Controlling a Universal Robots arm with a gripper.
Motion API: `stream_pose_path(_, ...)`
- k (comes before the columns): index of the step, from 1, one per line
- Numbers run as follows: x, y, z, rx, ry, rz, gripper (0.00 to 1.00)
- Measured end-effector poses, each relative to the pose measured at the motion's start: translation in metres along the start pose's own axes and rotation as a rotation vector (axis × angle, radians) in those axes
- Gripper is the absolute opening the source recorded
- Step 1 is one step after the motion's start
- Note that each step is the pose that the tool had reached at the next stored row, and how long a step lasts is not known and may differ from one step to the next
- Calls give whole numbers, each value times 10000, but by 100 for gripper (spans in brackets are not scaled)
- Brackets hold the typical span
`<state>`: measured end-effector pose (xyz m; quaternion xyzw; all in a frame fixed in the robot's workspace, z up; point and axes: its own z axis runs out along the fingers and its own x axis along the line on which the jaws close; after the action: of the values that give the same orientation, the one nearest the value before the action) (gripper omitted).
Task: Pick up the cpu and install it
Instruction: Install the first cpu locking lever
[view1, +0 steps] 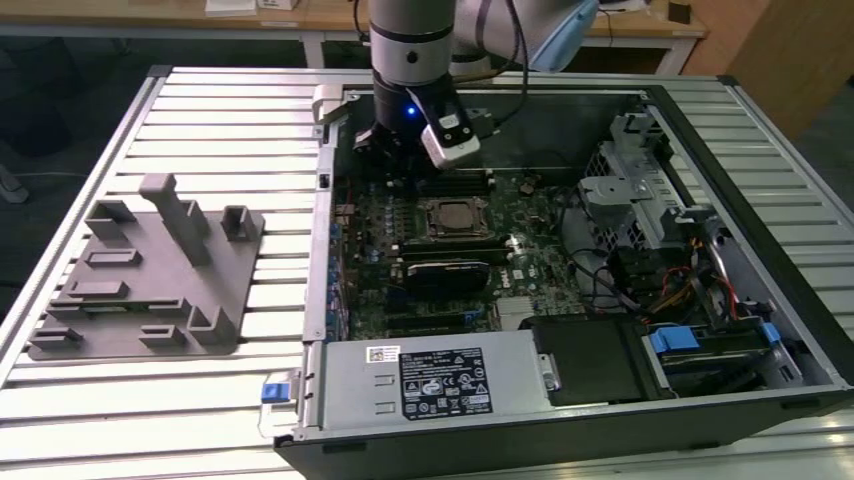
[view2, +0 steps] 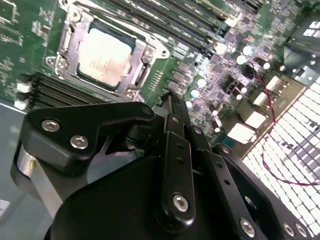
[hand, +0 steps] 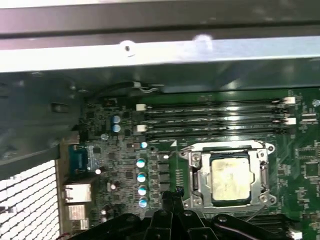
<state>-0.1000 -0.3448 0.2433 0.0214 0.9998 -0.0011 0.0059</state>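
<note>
Hovering near socketed cpu (view2: 104, 56), jaws pressed together (gripping nothing)

I've got a slatted metal table (view1: 200, 110) under everything: pale grey, with the ribs running across the exterior view. The light on it is flat and even, and I see no hard shadows. In the second wrist view the slats (view2: 300, 130) glare almost white. Behind the table there's a wooden desk (view1: 160, 18) with a light top and white legs (view1: 311, 48), and a few small items sit on it. The floor (view1: 67, 100) between desk and table is dark. A wooden panel (view1: 787, 50) stands at the far corner on the exterior view's right.
</note>
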Motion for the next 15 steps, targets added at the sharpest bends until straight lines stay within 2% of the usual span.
stream_pose_path(7,11,-1,-8,3,1,0,11)
stream_pose_path(15,10,-1,-126,1,1,0,11)
